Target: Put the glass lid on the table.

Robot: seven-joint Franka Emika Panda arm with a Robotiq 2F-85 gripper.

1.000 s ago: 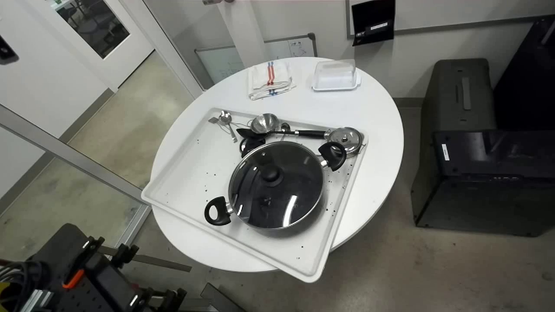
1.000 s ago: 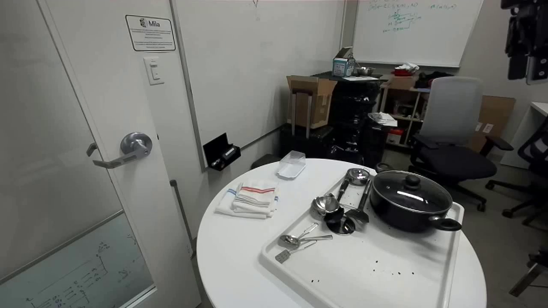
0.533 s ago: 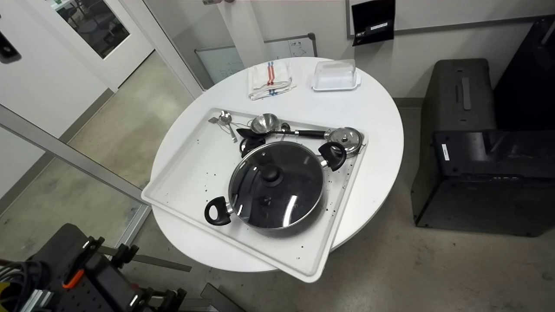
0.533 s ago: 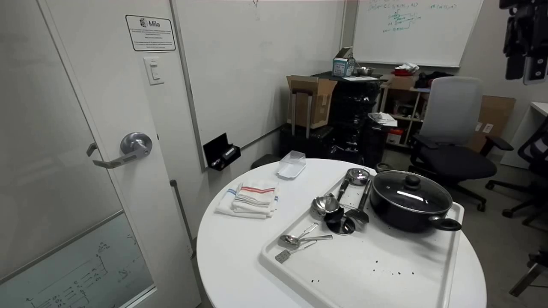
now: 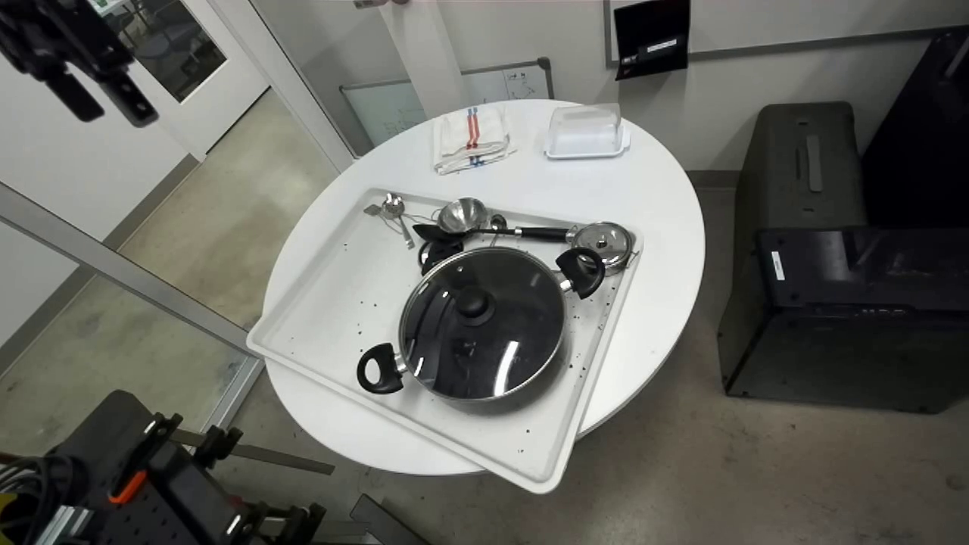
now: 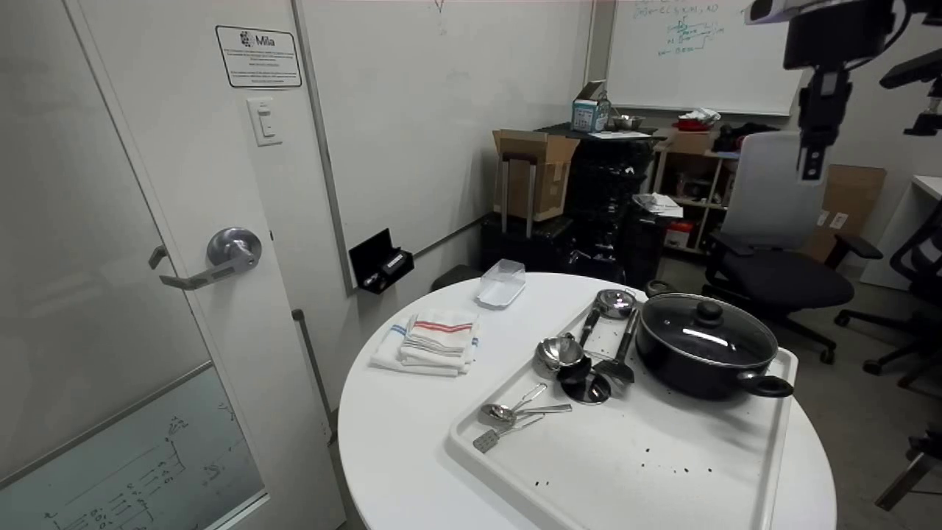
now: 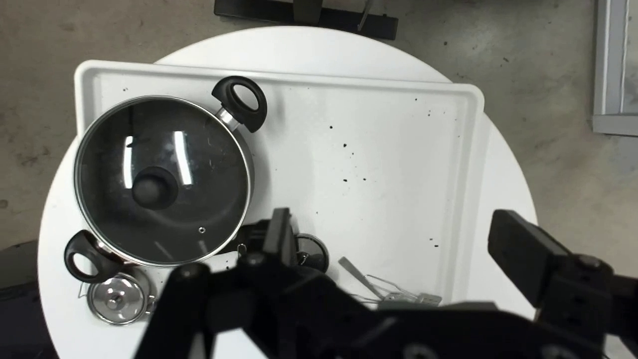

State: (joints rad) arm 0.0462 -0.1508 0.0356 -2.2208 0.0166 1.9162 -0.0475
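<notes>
Plainly hangs high with gripper (image 7: 391, 232) wide apart — looks down on the glass lid (image 7: 163, 179), resting on the black pan (image 6: 688, 374), in the white tray (image 7: 389, 144) on the table (image 7: 299, 47).

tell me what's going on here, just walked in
The robot's tool hangs in the air, open and holding nothing, so nothing is being handled right now. The glass lid is on the black pan, which stands in the white tray on the round table. The job is to put that lid on the table, and that is not yet done. Utensils lie in the tray beside the pan.
</notes>
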